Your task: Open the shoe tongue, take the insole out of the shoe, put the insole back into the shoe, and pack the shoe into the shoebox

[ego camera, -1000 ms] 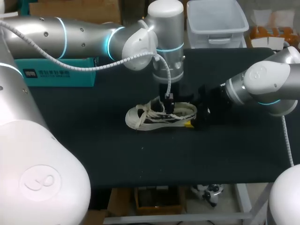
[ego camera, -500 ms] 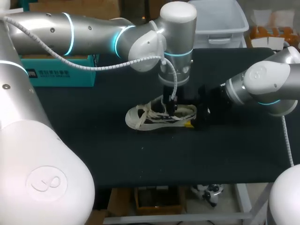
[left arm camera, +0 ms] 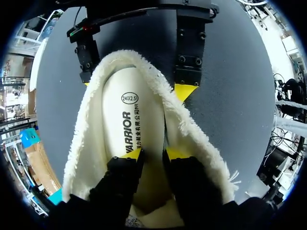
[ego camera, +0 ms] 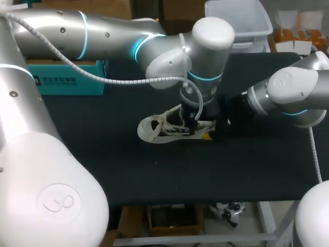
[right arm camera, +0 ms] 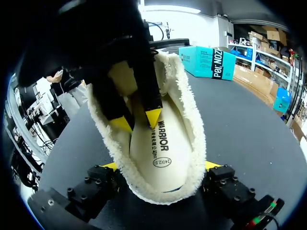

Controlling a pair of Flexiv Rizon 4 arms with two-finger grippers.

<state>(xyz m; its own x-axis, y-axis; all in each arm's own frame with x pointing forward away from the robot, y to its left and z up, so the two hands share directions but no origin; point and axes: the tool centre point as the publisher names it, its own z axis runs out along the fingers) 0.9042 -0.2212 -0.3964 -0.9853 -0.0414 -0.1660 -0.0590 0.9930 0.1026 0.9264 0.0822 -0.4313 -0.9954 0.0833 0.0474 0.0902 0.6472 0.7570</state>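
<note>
Our R gripper (right arm camera: 160,166) clamps the heel of the shoe (ego camera: 159,131) from 2 sides on the tabletop (ego camera: 154,175), while our L gripper (left arm camera: 154,154) sits inside it on the insole (left arm camera: 127,105) & we can't tell whether it pinches anything.

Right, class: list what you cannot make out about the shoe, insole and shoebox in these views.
Head view: the shoe's opening, hidden under the left arm.
Head view: the shoebox's far part, behind the same arm.
Left wrist view: the insole's toe end, covered by the left end effector.
Both wrist views: whether that end effector pinches the insole; contact unclear.
</note>
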